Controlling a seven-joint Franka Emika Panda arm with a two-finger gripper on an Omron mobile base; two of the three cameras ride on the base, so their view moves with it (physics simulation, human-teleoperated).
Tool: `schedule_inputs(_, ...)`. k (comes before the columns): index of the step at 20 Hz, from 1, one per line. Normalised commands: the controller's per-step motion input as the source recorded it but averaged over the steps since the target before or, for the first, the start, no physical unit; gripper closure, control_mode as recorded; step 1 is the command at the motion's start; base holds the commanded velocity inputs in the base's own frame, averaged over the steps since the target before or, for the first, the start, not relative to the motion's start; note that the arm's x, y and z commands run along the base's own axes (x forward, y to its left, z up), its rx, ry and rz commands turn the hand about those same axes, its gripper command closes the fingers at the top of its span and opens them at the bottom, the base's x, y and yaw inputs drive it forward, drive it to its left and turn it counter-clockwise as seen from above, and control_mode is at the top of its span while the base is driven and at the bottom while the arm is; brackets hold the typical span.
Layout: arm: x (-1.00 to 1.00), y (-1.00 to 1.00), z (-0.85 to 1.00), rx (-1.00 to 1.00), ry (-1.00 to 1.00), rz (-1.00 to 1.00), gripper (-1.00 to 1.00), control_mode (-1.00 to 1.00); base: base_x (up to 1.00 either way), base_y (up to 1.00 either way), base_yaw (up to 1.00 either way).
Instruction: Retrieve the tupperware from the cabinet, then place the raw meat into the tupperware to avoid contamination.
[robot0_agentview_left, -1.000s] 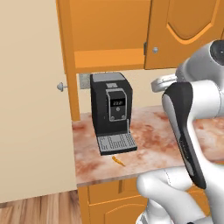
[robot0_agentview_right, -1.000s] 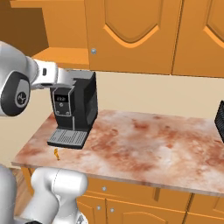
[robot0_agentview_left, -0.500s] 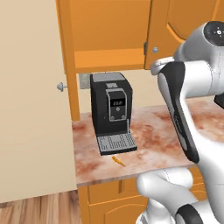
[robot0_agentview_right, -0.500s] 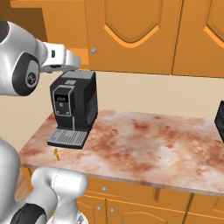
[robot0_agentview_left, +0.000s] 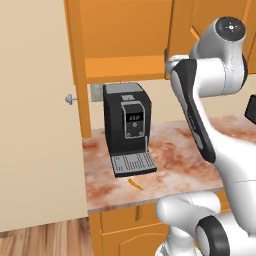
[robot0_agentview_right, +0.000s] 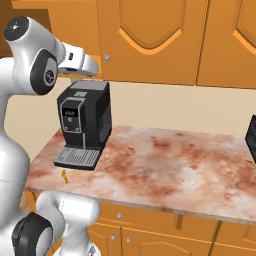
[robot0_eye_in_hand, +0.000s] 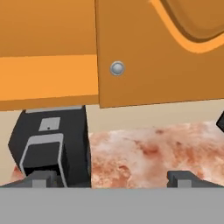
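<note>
Hand view shows your jaws (robot0_eye_in_hand: 111, 177) spread wide and empty, with the knob (robot0_eye_in_hand: 117, 68) of the cabinet's (robot0_agentview_right: 150, 40) shut door straight above and ahead of them — line up so the knob sits between the tips before you close. The raw meat (robot0_agentview_left: 135, 183) lies far below the jaws on the worktop (robot0_agentview_right: 165, 170), before the coffee machine (robot0_agentview_left: 127, 127) — leave it for later.

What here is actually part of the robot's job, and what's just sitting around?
Part of the job:
the cabinet on the wall, its left door swung open
the raw meat, a tiny sliver on the counter in front of the coffee machine
the gripper, open, facing a cabinet knob

Just there:
coffee machine
marble counter
</note>
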Motion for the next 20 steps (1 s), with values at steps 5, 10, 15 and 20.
schedule_inputs(5,0.56,-0.11,0.17,0.11,0.00,-0.02,-1.00,-1.00,0.00,0.00,0.00)
schedule_inputs(10,0.44,-0.15,0.07,0.04,-0.01,0.00,-1.00,-1.00,0.00,0.00,0.00)
schedule_inputs(15,0.48,-0.17,0.00,0.02,0.00,0.00,-1.00,-1.00,0.00,0.00,0.00)
schedule_inputs(20,0.51,-0.09,0.00,0.00,0.00,0.00,-1.00,-1.00,0.00,0.00,0.00)
